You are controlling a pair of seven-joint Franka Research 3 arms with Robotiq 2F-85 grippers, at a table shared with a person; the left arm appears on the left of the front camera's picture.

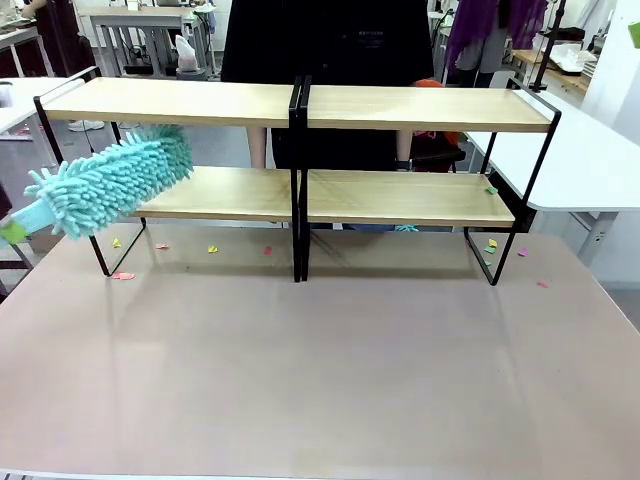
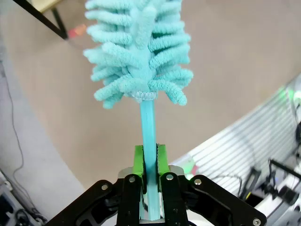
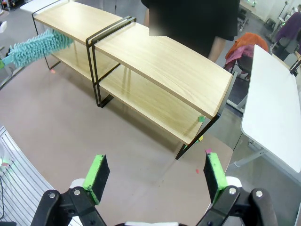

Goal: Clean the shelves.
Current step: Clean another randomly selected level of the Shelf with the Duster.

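The shelves [image 1: 300, 105] stand across the far half of the table, two joined racks of light-wood boards in black frames; they also show in the right wrist view [image 3: 160, 61]. A teal fluffy duster [image 1: 110, 185] pokes in at the left end, its head between the upper and lower boards. My left gripper [image 2: 150, 162] is shut on the duster's [image 2: 138, 47] thin teal handle. High above the table's right side, my right gripper [image 3: 155, 172] is open and holds nothing. A small green scrap [image 1: 491, 190] lies on the lower right board.
Small coloured paper scraps [image 1: 212, 249] lie on the beige tabletop [image 1: 320, 370] under and beside the racks. A person in black [image 1: 330, 40] stands behind the shelves. A white table [image 1: 585, 160] stands to the right.
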